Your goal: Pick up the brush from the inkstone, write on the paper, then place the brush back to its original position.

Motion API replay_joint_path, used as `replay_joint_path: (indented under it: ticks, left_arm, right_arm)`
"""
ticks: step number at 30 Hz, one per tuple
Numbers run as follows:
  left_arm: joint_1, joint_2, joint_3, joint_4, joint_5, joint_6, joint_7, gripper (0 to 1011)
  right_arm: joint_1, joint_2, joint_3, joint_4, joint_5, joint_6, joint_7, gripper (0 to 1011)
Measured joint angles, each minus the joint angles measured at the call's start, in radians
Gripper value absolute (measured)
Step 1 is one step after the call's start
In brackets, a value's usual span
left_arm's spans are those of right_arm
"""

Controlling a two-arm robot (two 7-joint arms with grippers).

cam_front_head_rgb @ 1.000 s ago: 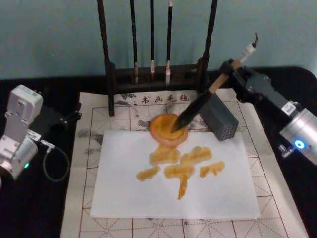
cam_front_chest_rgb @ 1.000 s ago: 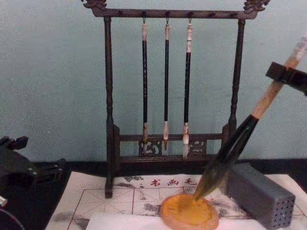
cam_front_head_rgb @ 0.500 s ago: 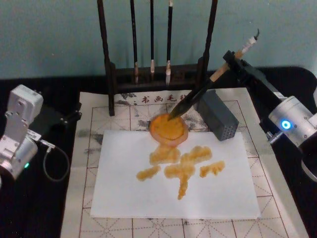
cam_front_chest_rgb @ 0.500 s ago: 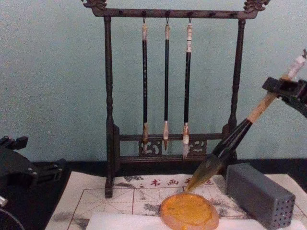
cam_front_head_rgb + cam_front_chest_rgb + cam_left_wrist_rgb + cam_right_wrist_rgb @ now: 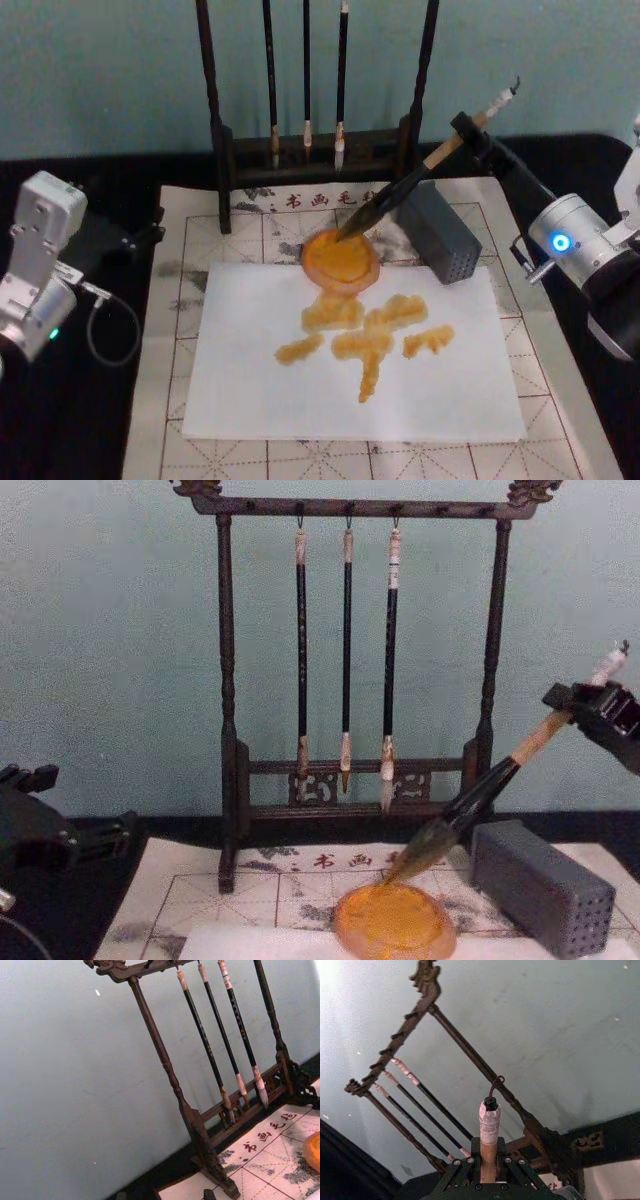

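The right gripper (image 5: 468, 130) is clenching the large calligraphy brush (image 5: 410, 185) high on its bamboo handle, just below the white end, which is poking out past the jaws in the right wrist view (image 5: 489, 1120). The brush is slanting down from the gripper towards 8 o'clock, and its dark tuft is pointing at the orange inkstone (image 5: 340, 262). In the chest view the tip is hanging right at the far rim of the inkstone (image 5: 393, 922); I cannot tell whether it is touching.

The inkstone is sitting at the 12 o'clock edge of the white paper (image 5: 250, 370), overlapping it slightly. Orange-brown strokes (image 5: 365, 335) are showing on the paper at 6 o'clock of the dish. The paper is lying on a cream mat with red grid lines (image 5: 190, 250). A grey rectangular block (image 5: 445, 235) is standing at 3 o'clock of the inkstone, near it and under the slanted handle. A dark wooden rack (image 5: 228, 680) is standing at 12 o'clock, with three thin brushes (image 5: 346, 650) hanging from it.

The left gripper (image 5: 150, 232) is resting parked at 9 o'clock of the mat; it is open and empty.
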Motion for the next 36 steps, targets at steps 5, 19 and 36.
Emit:
replay_joint_path:
  ticks: [5, 19, 36]
  left_arm:
    - [0.000, 0.000, 0.000, 0.000, 0.000, 0.000, 0.000, 1001]
    - [0.000, 0.000, 0.000, 0.000, 0.000, 0.000, 0.000, 1001]
    - [0.000, 0.000, 0.000, 0.000, 0.000, 0.000, 0.000, 1001]
  right_arm:
    - [0.010, -0.007, -0.005, 0.020, 0.024, 0.008, -0.011, 194]
    - [0.030, -0.029, -0.017, 0.056, 0.091, 0.034, -0.070, 194]
    - [0.034, -0.031, -0.047, 0.067, 0.138, 0.042, -0.124, 194]
